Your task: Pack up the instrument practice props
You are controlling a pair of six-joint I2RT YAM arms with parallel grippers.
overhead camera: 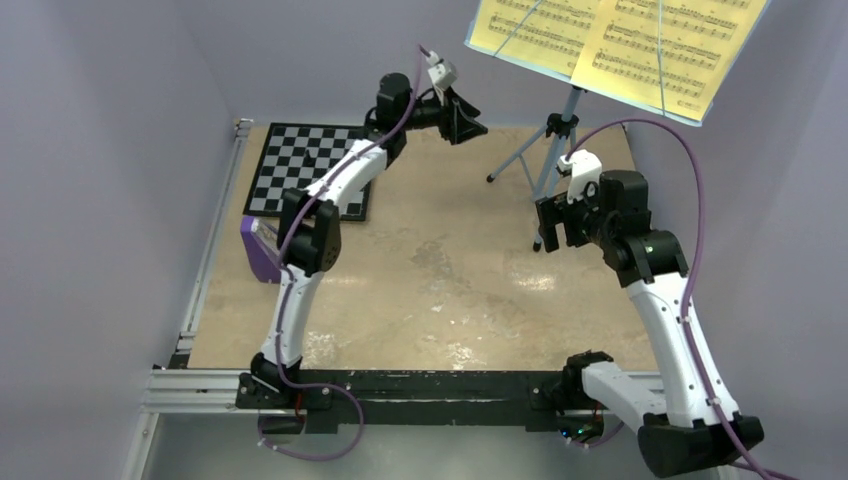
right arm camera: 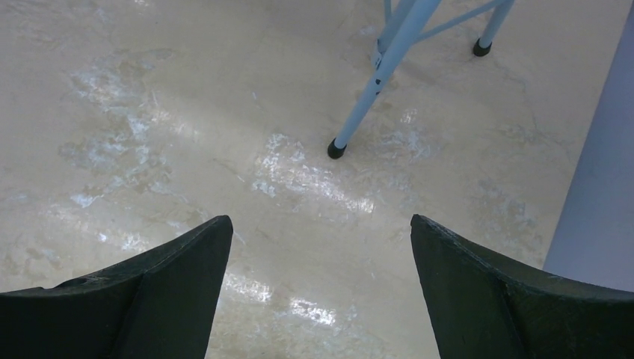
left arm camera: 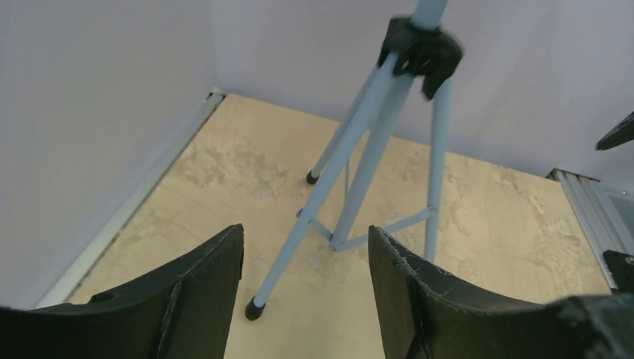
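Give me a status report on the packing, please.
Left jaws, right jaws open, empty. Music stand upright, yellow sheet on its tray. Purple metronome untouched. Nothing blocking the stand.

The blue music stand (overhead camera: 573, 102) stands at the far right corner of the worktop (overhead camera: 450, 290) and carries the yellow sheet (overhead camera: 620, 40) on top. The purple metronome (overhead camera: 258, 250) sits at the left edge, near the checkerboard (overhead camera: 300, 160).
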